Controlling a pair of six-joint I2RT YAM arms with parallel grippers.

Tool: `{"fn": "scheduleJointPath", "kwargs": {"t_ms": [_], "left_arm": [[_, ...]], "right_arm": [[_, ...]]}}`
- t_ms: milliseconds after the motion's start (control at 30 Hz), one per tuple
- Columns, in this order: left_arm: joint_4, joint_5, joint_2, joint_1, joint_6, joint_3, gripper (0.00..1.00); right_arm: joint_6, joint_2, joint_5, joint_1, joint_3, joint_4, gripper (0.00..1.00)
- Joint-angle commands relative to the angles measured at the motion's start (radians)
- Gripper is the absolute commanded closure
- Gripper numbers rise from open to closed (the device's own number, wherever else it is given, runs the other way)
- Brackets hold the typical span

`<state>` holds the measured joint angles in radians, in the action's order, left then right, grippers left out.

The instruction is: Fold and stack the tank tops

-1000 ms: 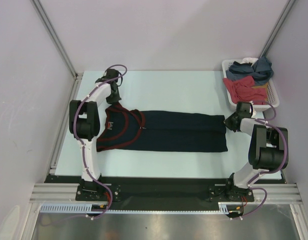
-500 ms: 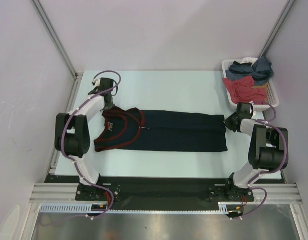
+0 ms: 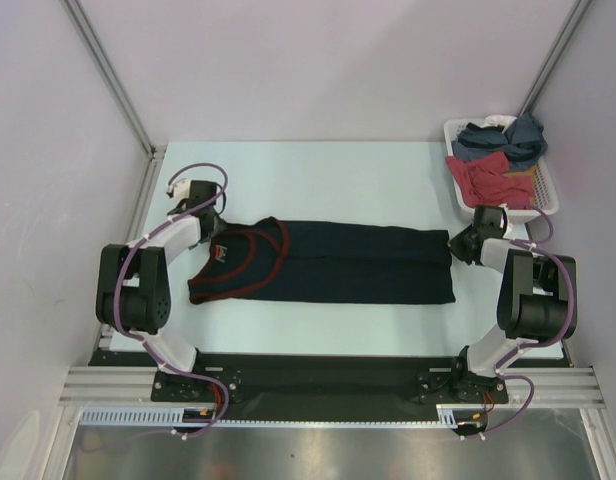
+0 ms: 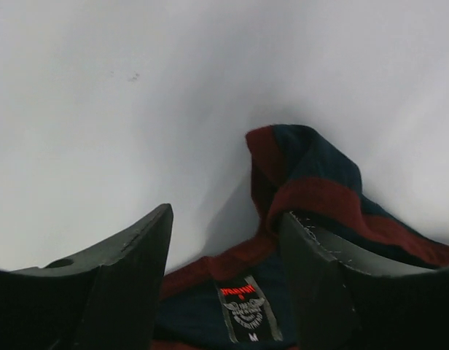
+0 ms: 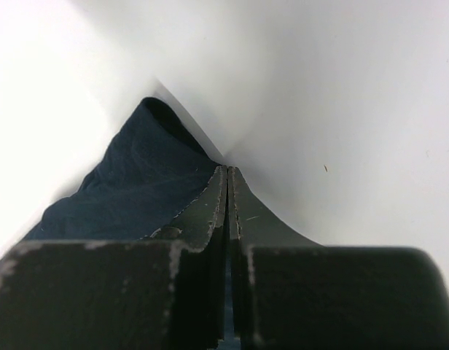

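Note:
The dark navy tank top (image 3: 338, 262) with reddish trim lies flat across the table, folded into a long band, neckline to the left. My left gripper (image 3: 210, 222) hovers at its left strap, open; in the left wrist view the label and red neckline (image 4: 243, 262) show between the spread fingers (image 4: 226, 219), which grip nothing. My right gripper (image 3: 452, 243) sits at the hem's far right corner, fingers pressed together (image 5: 227, 169), with navy cloth (image 5: 137, 182) running up to the tips and a blue sliver in the gap. A slate-blue garment (image 3: 508, 138) lies bunched in the basket.
A white basket (image 3: 544, 190) stands at the back right, also holding a red garment (image 3: 485, 178). Purple cables loop over both arms. Metal frame posts rise at the back corners, and a black rail runs along the near table edge.
My left gripper has opened and let go of the strap, and the left arm has swung out to the left. The strap at the neckline end is still bunched up. The right arm has not moved.

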<state>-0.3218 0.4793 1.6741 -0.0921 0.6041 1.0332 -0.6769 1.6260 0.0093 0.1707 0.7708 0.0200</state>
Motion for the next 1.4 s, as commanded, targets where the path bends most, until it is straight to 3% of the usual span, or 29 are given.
{"fn": "scheduleJointPath", "kwargs": {"t_ms": [0,100,233,400,600,733,1000,1200,1367], "left_arm": [[0.043,-0.057,-0.028,0.075,0.033,0.004,0.35],[0.023,-0.094,-0.010,0.137,0.014,0.033,0.35],[0.003,-0.039,-0.011,0.144,-0.018,0.070,0.34],[-0.016,-0.028,-0.037,0.141,-0.050,0.119,0.27],[0.016,-0.041,-0.085,0.135,-0.041,0.053,0.26],[0.000,-0.059,-0.067,0.135,-0.012,0.028,0.05],[0.075,-0.097,-0.146,0.160,0.049,-0.087,0.00],[0.024,-0.215,-0.074,0.222,0.013,0.014,0.00],[0.072,-0.415,-0.004,0.219,-0.032,0.071,0.00]], "right_arm": [[-0.003,-0.025,0.000,0.006,-0.016,0.001,1.00],[-0.003,-0.029,0.000,0.007,-0.018,0.001,1.00],[-0.004,-0.029,0.000,0.007,-0.016,0.001,1.00],[-0.006,-0.026,0.001,0.009,-0.016,-0.003,1.00],[-0.010,-0.017,-0.026,0.009,-0.019,-0.006,1.00],[-0.015,-0.026,-0.020,0.009,-0.027,-0.008,1.00],[-0.013,-0.041,-0.016,0.007,-0.024,-0.002,1.00],[-0.013,-0.037,-0.015,-0.005,-0.022,-0.012,1.00],[-0.015,-0.034,-0.014,-0.011,-0.021,-0.012,1.00]]}}
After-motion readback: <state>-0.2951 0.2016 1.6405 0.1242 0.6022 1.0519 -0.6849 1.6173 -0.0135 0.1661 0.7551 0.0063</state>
